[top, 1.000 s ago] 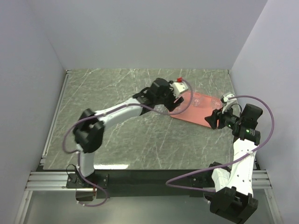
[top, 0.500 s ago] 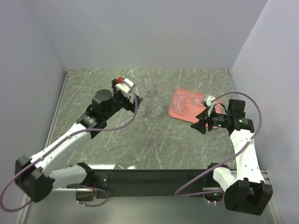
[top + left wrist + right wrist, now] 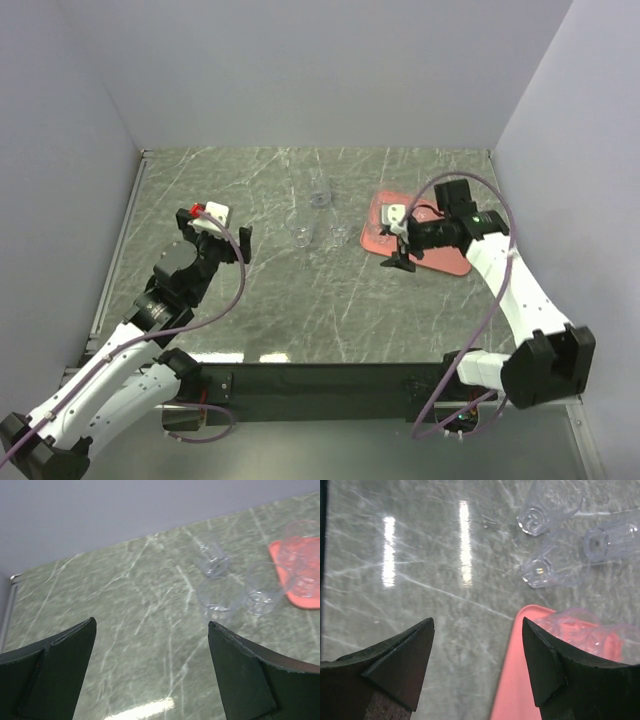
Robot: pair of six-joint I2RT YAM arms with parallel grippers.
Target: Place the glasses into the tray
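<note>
Since the earlier frame the left arm has drawn back toward its base, and the right arm has swung in over the tray (image 3: 512, 680).

Left gripper (image 3: 151, 624): wide and empty. It points toward the back over bare worktop, with three glasses (image 3: 220, 597) off to its right, standing close together on the worktop (image 3: 125, 630), just left of the tray.

Right gripper (image 3: 478, 622): wide and empty, pointing down over the tray's left edge. More glasses stand on the tray; their count is unclear.

Likely hazards: a wide gripper entering the tight cluster could topple a neighbouring glass. The right gripper, close by the rim, could nudge the tray or what stands on it.

Pose: the left arm is folded back with its forearm reaching forward. The right arm is extended, its wrist bent leftward.
</note>
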